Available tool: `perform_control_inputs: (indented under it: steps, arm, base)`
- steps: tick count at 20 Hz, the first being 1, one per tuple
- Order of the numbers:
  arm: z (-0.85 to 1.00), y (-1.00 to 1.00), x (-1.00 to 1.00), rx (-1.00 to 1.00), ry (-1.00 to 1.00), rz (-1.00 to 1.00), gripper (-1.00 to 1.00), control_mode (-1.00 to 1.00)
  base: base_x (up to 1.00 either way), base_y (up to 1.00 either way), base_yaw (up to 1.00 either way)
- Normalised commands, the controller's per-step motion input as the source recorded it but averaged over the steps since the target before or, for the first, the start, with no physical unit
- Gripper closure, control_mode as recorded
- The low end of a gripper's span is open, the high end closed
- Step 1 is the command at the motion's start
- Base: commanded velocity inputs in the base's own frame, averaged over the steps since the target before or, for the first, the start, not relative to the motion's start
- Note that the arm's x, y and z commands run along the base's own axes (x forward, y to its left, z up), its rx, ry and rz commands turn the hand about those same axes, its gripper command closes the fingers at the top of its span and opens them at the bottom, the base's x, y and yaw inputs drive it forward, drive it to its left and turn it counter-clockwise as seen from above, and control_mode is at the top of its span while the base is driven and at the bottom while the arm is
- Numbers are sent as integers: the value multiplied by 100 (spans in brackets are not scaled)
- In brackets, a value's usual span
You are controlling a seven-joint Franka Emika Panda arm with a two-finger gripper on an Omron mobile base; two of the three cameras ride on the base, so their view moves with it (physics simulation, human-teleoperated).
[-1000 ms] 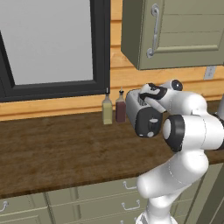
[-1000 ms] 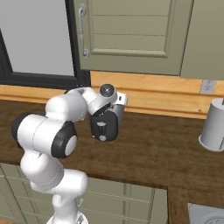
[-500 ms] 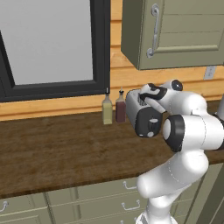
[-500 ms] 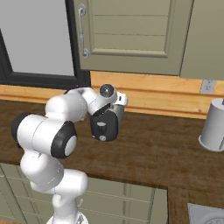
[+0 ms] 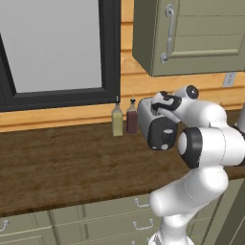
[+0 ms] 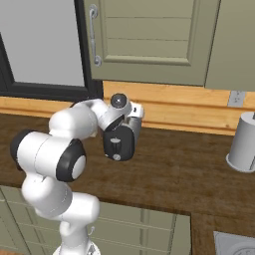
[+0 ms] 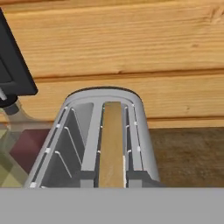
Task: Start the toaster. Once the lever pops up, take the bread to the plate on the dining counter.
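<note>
**No readable markings**

I looked for lettering, brand marks, numbers and signs and could read none: the toaster (image 5: 158,125), both bottles (image 5: 124,119) near the worktop's back edge and the cabinet doors (image 6: 149,40) were plain.

Dark brown wood-grain counter (image 5: 62,167) ran along the wooden wall, above a row of olive-green drawers (image 5: 95,222). On it, near the wall, stood the toaster (image 5: 155,125), black end face toward the cameras; the bread (image 7: 111,144) stood upright in its right-hand slot in the hand view. Two slim bottles, one olive (image 5: 117,120) and one dark red (image 5: 131,117), stood just beside the toaster, close together. A roll of paper towels on a holder stood well apart on the counter.
</note>
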Motion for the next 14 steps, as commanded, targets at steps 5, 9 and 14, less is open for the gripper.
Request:
perform_control_inputs:
  steps: [5,9,14]
  arm:
    - [49,18,-1,-7,0,0,100,-100]
    - [46,1,-2,-1,0,0,100,-100]
    - [52,4,0,-3,0,0,100,-100]
  base:
    - [0,0,0]
    - [0,0,0]
    - [0,0,0]
